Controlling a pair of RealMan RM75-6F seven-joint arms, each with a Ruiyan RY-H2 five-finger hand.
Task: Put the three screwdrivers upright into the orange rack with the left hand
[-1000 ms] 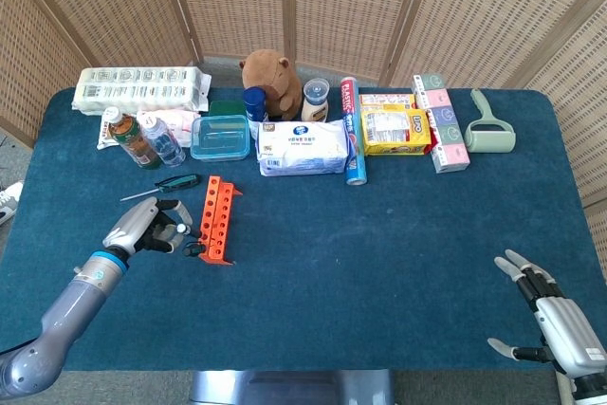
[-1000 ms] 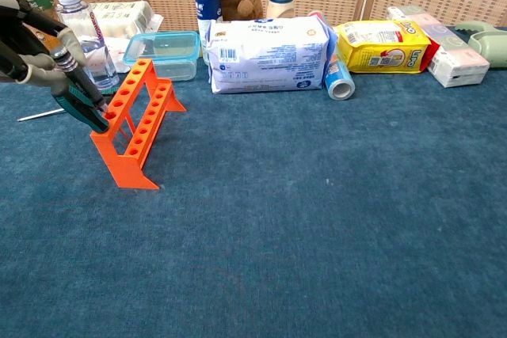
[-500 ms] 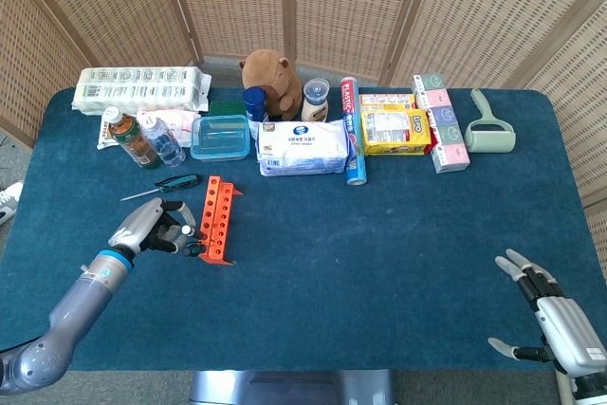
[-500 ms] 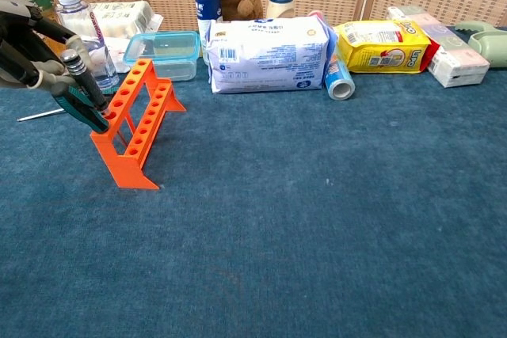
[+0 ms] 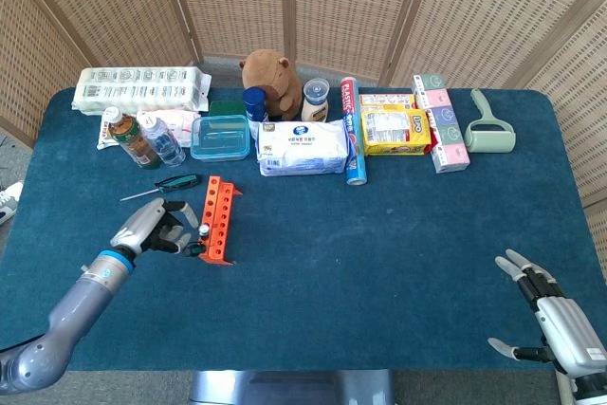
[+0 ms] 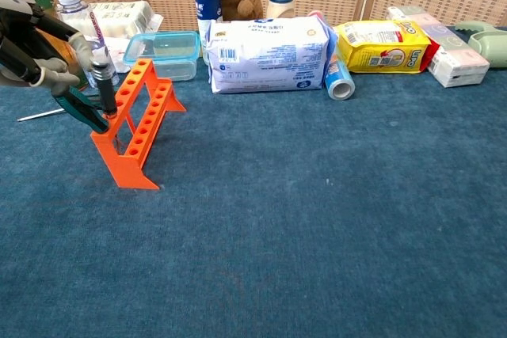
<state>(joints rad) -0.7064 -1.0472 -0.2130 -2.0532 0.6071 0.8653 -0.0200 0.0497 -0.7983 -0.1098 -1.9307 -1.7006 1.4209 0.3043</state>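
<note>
Over the last sec, black-handled screwdriver (image 6: pixel 101 85) tipped from a slant to nearly upright, shaft now down in an end hole of orange rack (image 6: pixel 136 122), at the end nearer the table's front edge. Left hand (image 6: pixel 36 45) moved a touch toward rack, fingers (image 6: pixel 55 77) loosely curled beside the handle; contact w/ it not clear in chest view, so can't tell if pinching or just let go. Means, prob., two of three about seated.

Green-handled screwdriver (image 6: pixel 79 108) slanting at rack's near end, shaft down in a hole. Another green-handled screwdriver (image 5: pixel 163 185) flat on table toward left edge, behind rack, apart from it. So one left, by the look.

Right hand (image 5: pixel 555 315) near front right corner, fingers spread, nothing in it, partly cut off by frame. Rack's lower holes in plain view.
</note>
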